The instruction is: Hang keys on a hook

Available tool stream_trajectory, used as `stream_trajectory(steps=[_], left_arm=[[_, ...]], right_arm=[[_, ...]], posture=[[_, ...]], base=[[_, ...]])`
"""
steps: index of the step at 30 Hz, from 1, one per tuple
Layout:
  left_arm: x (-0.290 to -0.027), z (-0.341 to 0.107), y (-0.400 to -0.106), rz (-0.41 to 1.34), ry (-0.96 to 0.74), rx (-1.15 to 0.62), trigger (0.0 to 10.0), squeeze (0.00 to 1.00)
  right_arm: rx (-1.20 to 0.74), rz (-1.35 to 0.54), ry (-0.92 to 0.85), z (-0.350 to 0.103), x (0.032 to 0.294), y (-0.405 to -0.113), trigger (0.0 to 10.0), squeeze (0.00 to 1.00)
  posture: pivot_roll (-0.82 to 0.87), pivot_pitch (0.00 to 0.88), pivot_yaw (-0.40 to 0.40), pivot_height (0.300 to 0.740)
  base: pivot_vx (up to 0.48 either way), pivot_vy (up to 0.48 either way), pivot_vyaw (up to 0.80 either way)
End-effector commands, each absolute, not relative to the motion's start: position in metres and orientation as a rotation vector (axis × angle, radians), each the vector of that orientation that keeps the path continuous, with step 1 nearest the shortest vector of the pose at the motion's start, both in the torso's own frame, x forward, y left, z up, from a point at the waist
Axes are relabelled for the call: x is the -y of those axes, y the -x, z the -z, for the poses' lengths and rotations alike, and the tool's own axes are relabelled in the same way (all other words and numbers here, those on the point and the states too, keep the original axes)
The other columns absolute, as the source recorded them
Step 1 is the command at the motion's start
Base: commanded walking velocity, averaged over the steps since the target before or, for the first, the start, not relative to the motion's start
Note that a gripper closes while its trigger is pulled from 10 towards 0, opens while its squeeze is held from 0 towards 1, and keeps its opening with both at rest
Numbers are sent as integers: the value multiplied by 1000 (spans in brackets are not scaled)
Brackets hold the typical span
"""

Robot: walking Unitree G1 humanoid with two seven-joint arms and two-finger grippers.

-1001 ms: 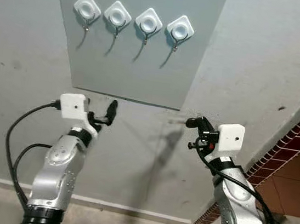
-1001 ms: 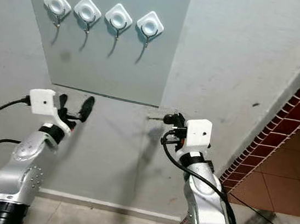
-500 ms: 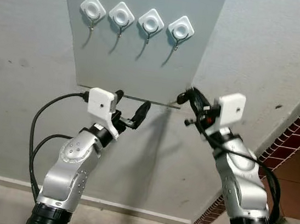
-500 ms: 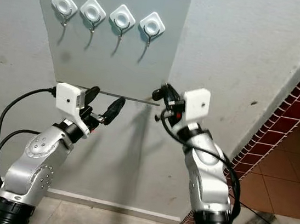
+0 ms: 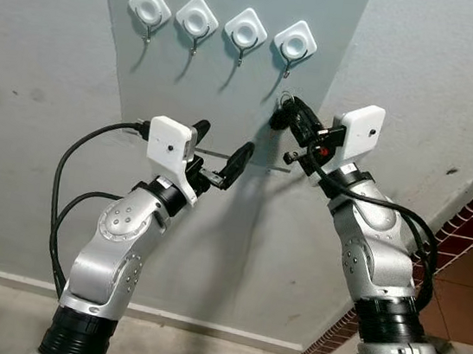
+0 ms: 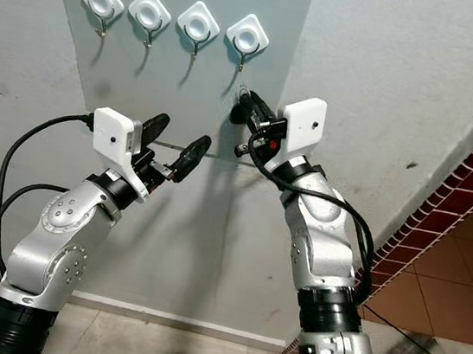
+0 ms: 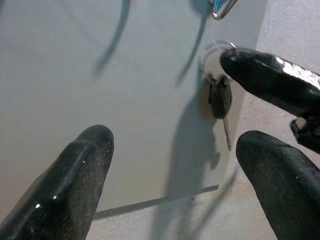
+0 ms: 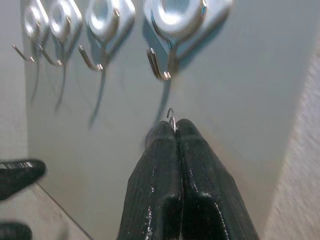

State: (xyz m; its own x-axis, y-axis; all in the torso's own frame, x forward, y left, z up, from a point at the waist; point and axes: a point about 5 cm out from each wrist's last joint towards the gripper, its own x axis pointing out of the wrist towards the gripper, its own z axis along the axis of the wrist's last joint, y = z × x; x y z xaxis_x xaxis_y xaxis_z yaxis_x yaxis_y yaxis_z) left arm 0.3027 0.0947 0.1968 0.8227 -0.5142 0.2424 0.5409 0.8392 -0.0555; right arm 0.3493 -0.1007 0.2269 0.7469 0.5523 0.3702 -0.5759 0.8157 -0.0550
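Pinched tight between the two fingers of my right gripper (image 8: 175,127) is the key ring (image 8: 171,116), with only a small arc of wire poking out past the fingertips so it can catch on something. I hold it close to the grey board (image 5: 229,97), just below the rightmost hook (image 8: 159,67), which sits at about 12 o'clock from the fingertips. The key (image 7: 221,102) hangs down from the ring toward 6 o'clock, free and a little off the board, so its weight keeps the ring steady. Three more hooks stand in a row toward 9 o'clock, all bare; I judge the nearest one is my target, since the ring is lined up under it. My left gripper (image 5: 221,159) hovers lower, at about 8 o'clock from the key, its fingers spread apart and gripping nothing, probably parked there to watch. Next the ring should rise above the hook's tip, and a slip sideways would make it miss.
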Motion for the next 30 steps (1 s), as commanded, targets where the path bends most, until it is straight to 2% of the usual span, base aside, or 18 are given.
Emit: stream_trajectory(steps=[1, 10, 30], left_arm=[[-89, -205, -301, 599, 115, 247, 10000, 0], [-85, -207, -300, 619, 110, 245, 10000, 0], [-82, -206, -300, 630, 119, 236, 10000, 0]], right_arm=[[425, -628, -73, -237, 100, -351, 10000, 0], [471, -702, -102, -246, 94, -350, 10000, 0], [543, -710, -218, -262, 99, -346, 10000, 0]], posture=[[46, 35, -41, 740], [45, 42, -36, 740], [36, 49, -28, 740]], base=[[0, 0, 0], [0, 0, 0], [0, 0, 0]])
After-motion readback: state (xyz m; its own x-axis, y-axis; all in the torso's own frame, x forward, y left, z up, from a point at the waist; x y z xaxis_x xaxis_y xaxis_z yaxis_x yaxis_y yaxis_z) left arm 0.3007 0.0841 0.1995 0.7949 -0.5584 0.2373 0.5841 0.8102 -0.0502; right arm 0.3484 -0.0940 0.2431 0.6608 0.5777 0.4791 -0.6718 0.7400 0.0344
